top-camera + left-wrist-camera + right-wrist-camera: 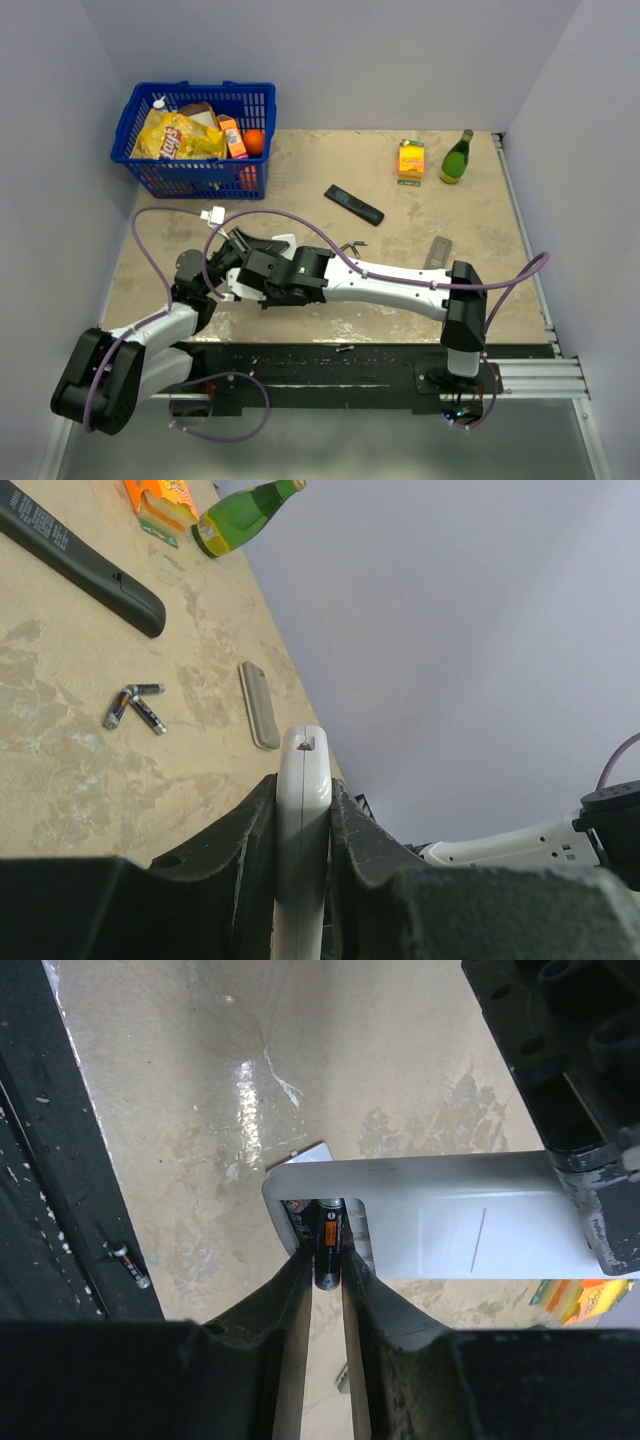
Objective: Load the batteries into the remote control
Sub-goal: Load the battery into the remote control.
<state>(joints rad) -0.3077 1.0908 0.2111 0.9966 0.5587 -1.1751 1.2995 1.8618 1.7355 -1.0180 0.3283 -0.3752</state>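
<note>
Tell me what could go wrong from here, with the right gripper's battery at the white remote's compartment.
1. The battery in the right gripper looks only partly seated in the white remote. Releasing now could let it fall; a stray battery already lies on the black base rail.
2. The left gripper clamps the remote by its broad faces, so pushing the battery in might twist it.

Dark battery [328, 1250] perhaps in white remote [450, 1225]
</note>
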